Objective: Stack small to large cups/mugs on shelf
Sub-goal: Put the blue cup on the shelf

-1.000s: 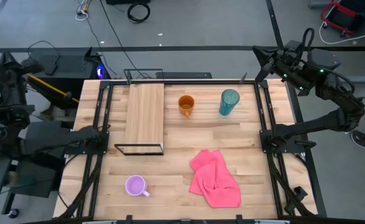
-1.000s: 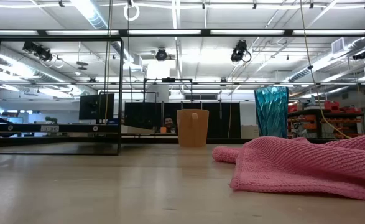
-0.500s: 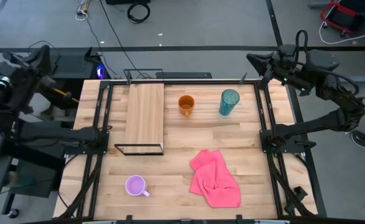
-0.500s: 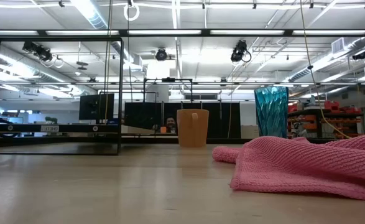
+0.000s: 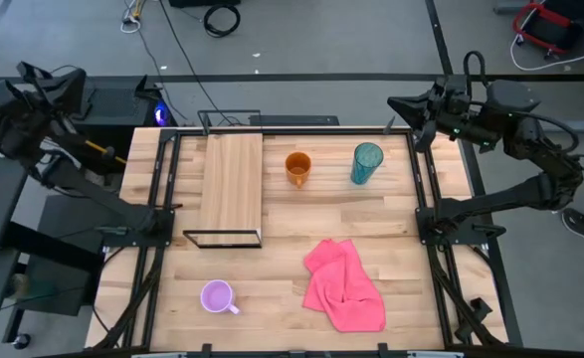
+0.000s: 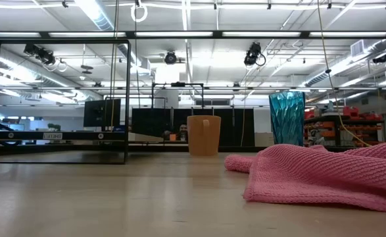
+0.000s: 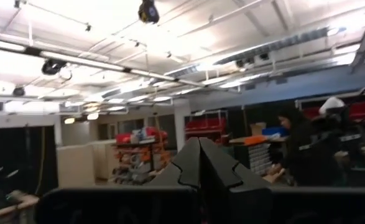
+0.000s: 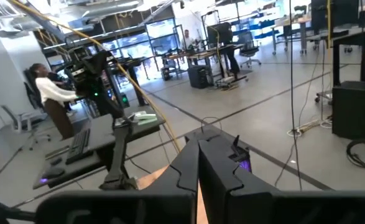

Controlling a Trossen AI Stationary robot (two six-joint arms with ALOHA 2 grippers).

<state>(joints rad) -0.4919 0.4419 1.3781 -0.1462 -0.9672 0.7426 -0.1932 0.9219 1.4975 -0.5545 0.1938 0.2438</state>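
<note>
The orange mug (image 5: 297,167) and the teal tumbler (image 5: 366,162) stand upright on their bases at the far side of the table, and both show in the low view, the mug (image 6: 204,135) and the tumbler (image 6: 287,118). The lilac mug (image 5: 217,296) stands near the front left, handle toward the right. The shelf (image 5: 232,184), a light plank on a black frame, stands at the far left. My left gripper (image 5: 71,80) is shut and empty, off the table's far left corner. My right gripper (image 5: 396,102) is shut and empty, beyond the far edge by the tumbler.
A crumpled pink cloth (image 5: 343,285) lies at the front right and fills the low view's right side (image 6: 324,171). Black rails (image 5: 423,189) run along the table's left and right sides. Bare wood lies between the shelf and the mugs.
My left arm has unfolded from beside the table's left edge, and its gripper has swung up and to the right. My right gripper has moved a little toward the table's left and nearer the far edge. The mugs, tumbler and cloth have stayed put.
</note>
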